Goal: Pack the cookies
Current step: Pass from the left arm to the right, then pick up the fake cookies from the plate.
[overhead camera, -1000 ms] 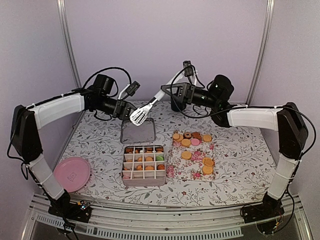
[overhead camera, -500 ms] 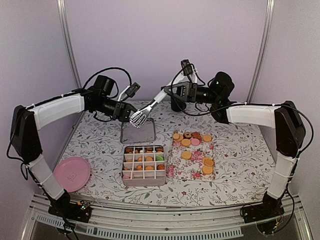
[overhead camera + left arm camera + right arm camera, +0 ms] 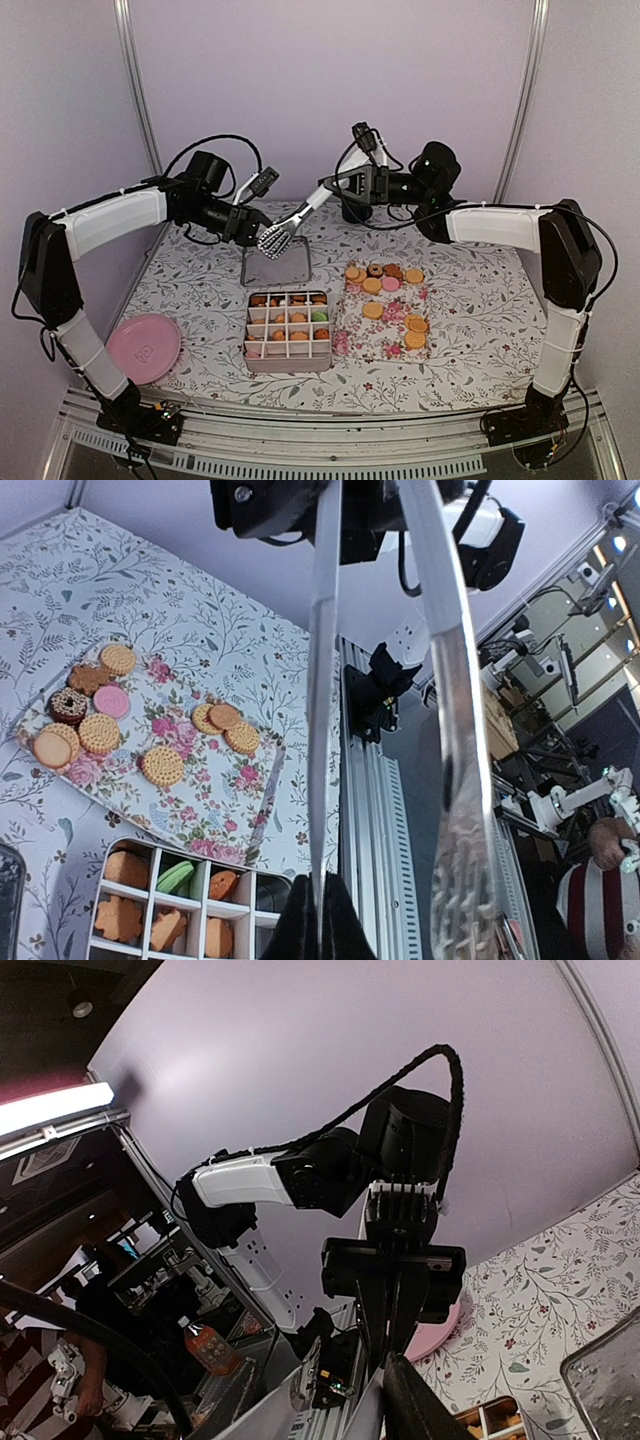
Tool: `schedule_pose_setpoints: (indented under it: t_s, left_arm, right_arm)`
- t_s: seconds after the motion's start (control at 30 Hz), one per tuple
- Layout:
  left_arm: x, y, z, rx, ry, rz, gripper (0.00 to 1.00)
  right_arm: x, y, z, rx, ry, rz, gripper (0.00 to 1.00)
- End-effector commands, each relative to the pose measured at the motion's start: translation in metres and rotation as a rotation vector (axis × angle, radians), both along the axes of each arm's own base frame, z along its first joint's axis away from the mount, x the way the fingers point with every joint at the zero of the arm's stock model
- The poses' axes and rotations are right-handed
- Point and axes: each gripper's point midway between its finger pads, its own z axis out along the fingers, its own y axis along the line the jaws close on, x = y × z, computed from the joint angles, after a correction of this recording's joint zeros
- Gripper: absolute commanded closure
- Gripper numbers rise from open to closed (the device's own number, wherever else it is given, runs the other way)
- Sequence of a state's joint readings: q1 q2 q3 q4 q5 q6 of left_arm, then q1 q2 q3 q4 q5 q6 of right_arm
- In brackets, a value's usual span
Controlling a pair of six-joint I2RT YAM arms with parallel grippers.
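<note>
lilac walls back a table [image 3: 480, 330] under a cloth printed with grey leaf sprigs. the cookies [image 3: 372, 285], small round discs, mostly orange-tan with a pink and a dark brown one, lie loose on a rectangular rose-patterned tray [image 3: 385, 330] right of the table's middle, bunched at its far edge and near-right corner. more sit in the white gridded box [image 3: 288, 352] just left of the tray.

above the far half of the table both arms meet on a pair of silver metal tongs [image 3: 300, 212]. the left gripper [image 3: 260, 232] is clamped tight on one blade close to the scalloped tips. the right gripper [image 3: 335, 185] sits at the handle end, but whether its jaws have pinched it i cannot tell.

the tongs' long axis slopes from the tips, low on the left, up to the handle on the right. the loose cookies lie below the tongs, toward the near edge and a little right, so the right arm looks better placed to work them. a round pink plate [image 3: 143, 347] rests at the near-left corner.

no brand or writing can be read anywhere.
</note>
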State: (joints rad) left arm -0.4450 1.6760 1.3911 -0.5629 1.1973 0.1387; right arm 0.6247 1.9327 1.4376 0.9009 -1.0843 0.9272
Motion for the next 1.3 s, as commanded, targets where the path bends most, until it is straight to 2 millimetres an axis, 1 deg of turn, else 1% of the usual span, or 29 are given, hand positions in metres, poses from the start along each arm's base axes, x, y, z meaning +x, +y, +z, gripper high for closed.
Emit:
schedule_pose_setpoints:
  t_s: [0.0,0.13,0.17,0.27,0.37,0.4,0.47,0.57,0.6,0.67,0.8,0.9,0.97,1.1,1.2,1.27]
  left_arm:
    - [-0.005,0.002,0.014,-0.010,-0.067,0.002,1.00]
    - [-0.003,0.003,0.010,0.012,-0.089,0.015,1.00]
    - [-0.002,0.004,0.008,0.022,-0.095,0.019,0.97]
    - [0.002,0.006,0.003,0.052,-0.112,0.040,0.83]
    - [0.006,0.009,-0.003,0.092,-0.136,0.066,0.60]
    - [0.007,0.011,-0.006,0.110,-0.146,0.077,0.55]
    - [0.013,0.017,-0.010,0.145,-0.174,0.104,0.48]
    - [0.028,0.030,-0.014,0.210,-0.216,0.172,0.40]
    - [0.033,0.036,-0.015,0.230,-0.223,0.198,0.37]
    - [0.048,0.049,-0.016,0.281,-0.242,0.265,0.25]
    - [0.076,0.083,-0.019,0.374,-0.283,0.399,0.16]
    - [0.093,0.109,-0.015,0.426,-0.319,0.496,0.03]
    - [0.103,0.128,-0.010,0.458,-0.350,0.565,0.01]
    - [0.115,0.163,-0.002,0.510,-0.394,0.697,0.01]
    - [0.121,0.191,-0.005,0.558,-0.404,0.791,0.01]
    - [0.121,0.206,-0.008,0.568,-0.403,0.821,0.01]
  right_arm:
    - [-0.008,0.001,0.005,-0.018,-0.009,0.054,0.63]
    - [-0.010,-0.004,0.003,-0.036,-0.007,0.052,0.68]
    - [-0.009,-0.006,0.002,-0.041,-0.004,0.047,0.69]
    - [-0.006,-0.014,0.002,-0.044,-0.009,0.019,0.71]
    - [-0.004,-0.023,0.001,-0.048,-0.010,-0.008,0.72]
    - [-0.004,-0.027,0.000,-0.051,-0.008,-0.014,0.72]
    - [-0.006,-0.035,-0.001,-0.059,-0.006,-0.023,0.72]
    - [-0.003,-0.051,-0.003,-0.083,0.005,-0.058,0.73]
    - [-0.002,-0.056,-0.006,-0.096,0.004,-0.073,0.73]
    - [0.000,-0.067,-0.010,-0.128,0.017,-0.113,0.72]
    - [0.010,-0.087,-0.023,-0.216,0.032,-0.239,0.70]
    - [0.022,-0.099,-0.039,-0.318,0.012,-0.368,0.68]
    - [0.032,-0.107,-0.050,-0.394,-0.007,-0.457,0.68]
    - [0.047,-0.124,-0.069,-0.509,-0.026,-0.597,0.68]
    - [0.056,-0.137,-0.076,-0.565,-0.044,-0.693,0.67]
    - [0.061,-0.144,-0.077,-0.583,-0.062,-0.748,0.67]
